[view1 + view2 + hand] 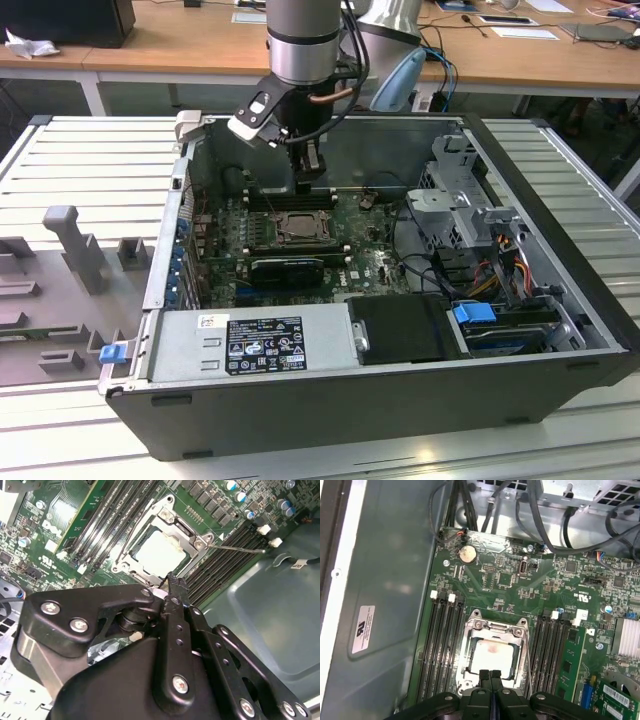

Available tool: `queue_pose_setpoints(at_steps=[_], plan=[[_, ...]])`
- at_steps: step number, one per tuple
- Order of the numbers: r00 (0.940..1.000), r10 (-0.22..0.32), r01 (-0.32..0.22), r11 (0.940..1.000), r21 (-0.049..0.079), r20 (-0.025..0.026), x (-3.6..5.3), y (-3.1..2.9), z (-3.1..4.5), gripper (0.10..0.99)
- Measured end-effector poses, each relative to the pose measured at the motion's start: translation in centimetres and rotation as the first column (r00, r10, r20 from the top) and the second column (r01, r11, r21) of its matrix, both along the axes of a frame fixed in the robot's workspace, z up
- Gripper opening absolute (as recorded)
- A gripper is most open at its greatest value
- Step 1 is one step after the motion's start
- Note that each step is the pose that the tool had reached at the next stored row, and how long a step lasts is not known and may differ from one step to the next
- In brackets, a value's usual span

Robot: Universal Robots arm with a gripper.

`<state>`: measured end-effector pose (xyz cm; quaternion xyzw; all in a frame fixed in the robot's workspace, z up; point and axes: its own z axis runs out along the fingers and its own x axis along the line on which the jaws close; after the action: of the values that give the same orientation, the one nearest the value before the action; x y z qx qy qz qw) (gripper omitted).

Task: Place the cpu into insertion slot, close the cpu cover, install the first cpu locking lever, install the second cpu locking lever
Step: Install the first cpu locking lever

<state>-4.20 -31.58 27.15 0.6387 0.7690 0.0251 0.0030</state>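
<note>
"Over the open computer case [400, 410], toward its far wall and the exterior view's left, we see the arm reaching down with its gripper [308, 178] just above the insertion slot [300, 227]. Do we agree on the fingers?"

"We do. In the first wrist view the gripper [490, 673] has its two fingertips pressed flat together, and we see nothing caught between them. They sit at the socket's edge; whether they touch it we cannot tell."

"And the cpu?"

"We find the cpu [492, 655] lying flat inside the slot. Its pale metal top shows through the square cut-out of the cpu cover [496, 631], which lies down over it. Long black memory slots [442, 645] run along both sides."

"What do we make of the second wrist view?"

"We see the same socket there: the cpu [161, 555] framed by the cpu cover [176, 526], with the gripper [174, 581] close beside one corner. A thin locking lever [235, 548] sticks out from another corner of the frame and reaches across the memory slots beside it. Whether it stands clear of the board we cannot tell"
</note>
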Motion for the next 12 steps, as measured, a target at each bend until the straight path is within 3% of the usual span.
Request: queue_pose_setpoints(at_steps=[6,12], plan=[[0.9988,0.049,-0.049,0.9988,0.0,0.0,0.0,0.0,0.0,0.106],[0.9924,0.123,-0.123,0.9924,0.0,0.0,0.0,0.0,0.0,0.106]])
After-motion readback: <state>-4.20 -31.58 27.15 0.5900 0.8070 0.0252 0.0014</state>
